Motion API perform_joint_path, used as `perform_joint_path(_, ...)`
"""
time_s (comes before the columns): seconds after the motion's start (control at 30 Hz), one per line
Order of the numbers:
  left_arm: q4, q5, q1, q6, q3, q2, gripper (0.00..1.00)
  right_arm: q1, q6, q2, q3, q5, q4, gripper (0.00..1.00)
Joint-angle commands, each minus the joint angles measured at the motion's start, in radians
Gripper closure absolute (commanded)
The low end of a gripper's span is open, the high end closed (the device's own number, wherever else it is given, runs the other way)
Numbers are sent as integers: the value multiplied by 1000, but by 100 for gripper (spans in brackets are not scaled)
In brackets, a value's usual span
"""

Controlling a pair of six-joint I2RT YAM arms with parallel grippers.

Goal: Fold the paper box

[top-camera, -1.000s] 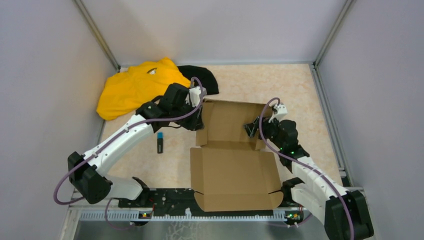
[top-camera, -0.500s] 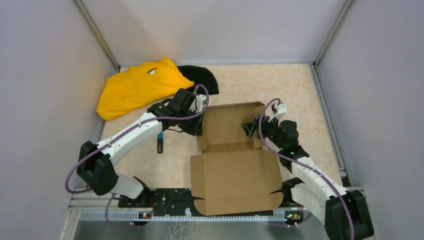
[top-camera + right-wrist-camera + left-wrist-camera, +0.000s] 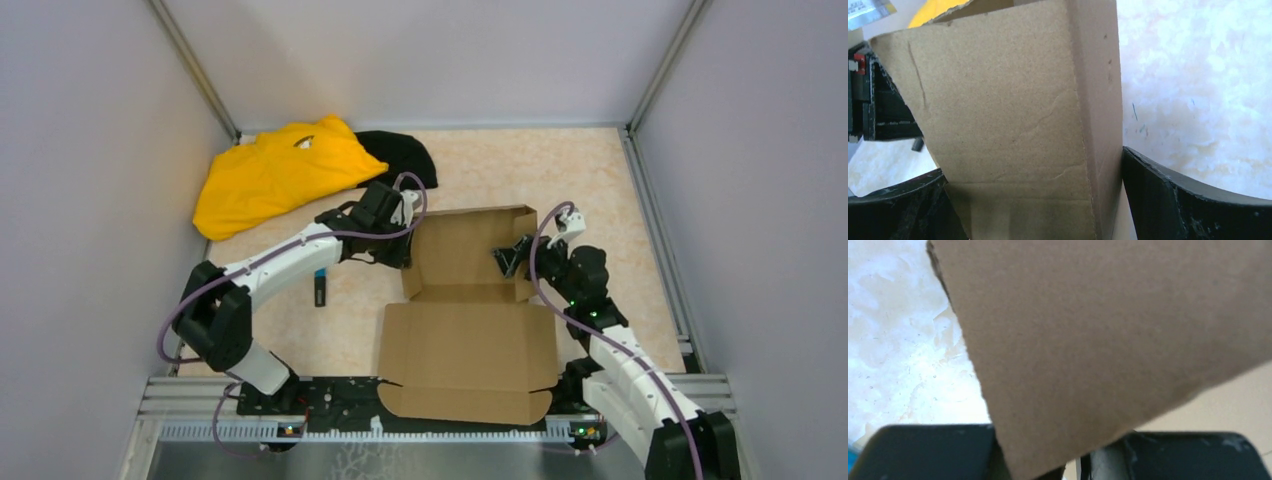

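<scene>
We see the left claw (image 3: pixel 405 246) pressed together on the left edge of the paper box (image 3: pixel 465 340), pinching a brown flap. In its wrist view that flap drops down between the two dark fingers (image 3: pixel 923 452) and fills most of the view.

The right claw (image 3: pixel 512 258) is spread wide, and a folded corner of the box's right side sits in the gap. There the cardboard reaches from one finger (image 3: pixel 898 205) to the other, but we cannot tell whether either finger presses on it.

The box lies on the tabletop (image 3: pixel 580 180) as a partly raised sheet. Its far section stands up between the two claws, with short side walls at each. The large flat panel lies nearer the arm bases than both claws and reaches the near edge.

Beyond the left claw and out to its left lies a crumpled yellow cloth (image 3: pixel 270 175). A black cloth (image 3: pixel 405 160) touches it, just past the claw. A small dark stick with a blue end (image 3: pixel 320 288) lies on the tabletop near the left forearm, on the base side of that claw.
</scene>
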Motion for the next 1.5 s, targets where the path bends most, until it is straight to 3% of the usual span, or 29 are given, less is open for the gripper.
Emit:
perform_joint_path(0.0,-9,19,-24,19,50,103,77,15,-20,15,58,-94,10,1)
perform_joint_path(0.33,-143,-241,-39,-4,182,229,81,14,-86,77,185,81,-224,1)
perform_joint_path(0.5,-202,-347,-55,-22,218,276,82,14,-68,71,195,68,-185,1)
perform_joint_path(0.7,-199,-391,-57,-52,192,271,81,14,-50,47,142,55,-131,1)
perform_joint_path(0.97,-189,-408,-57,-68,157,288,80,13,-15,-145,54,72,-88,1)
perform_joint_path(1.13,-167,-419,-48,-76,122,289,80,9,-15,-165,90,183,-177,1)
perform_joint_path(1.47,-138,-415,-19,-72,72,284,80,-148,65,-208,67,70,-223,7)
